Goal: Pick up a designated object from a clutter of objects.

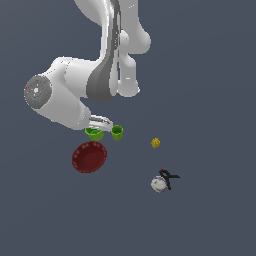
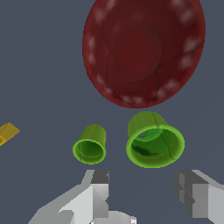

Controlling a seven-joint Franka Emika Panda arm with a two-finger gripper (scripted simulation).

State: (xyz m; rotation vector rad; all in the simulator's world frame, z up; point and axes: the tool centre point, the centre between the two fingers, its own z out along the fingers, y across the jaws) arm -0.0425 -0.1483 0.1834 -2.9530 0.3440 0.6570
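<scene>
Lying on dk grey floor (image 1: 210, 75), larger green cup (image 2: 154, 141)

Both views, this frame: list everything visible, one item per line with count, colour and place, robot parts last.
larger green cup: 1, bright green with a darker inside, below the gripper, beside the bowl.
smaller green cup: 1, bright green, next to the larger cup, apart from it.
scalloped bowl: 1, dark red, just in front of the cups in the exterior view.
yellow lump: 1, yellow, towards the exterior view's right of the cups.
white ball: 1, white with purple parts, beside a black and red clamp, furthest towards the exterior view's lower right.
gripper: 1, grey-white, open, fingers apart above the larger cup, nothing held.
arm: 1, white and grey, reaching down from above.
</scene>
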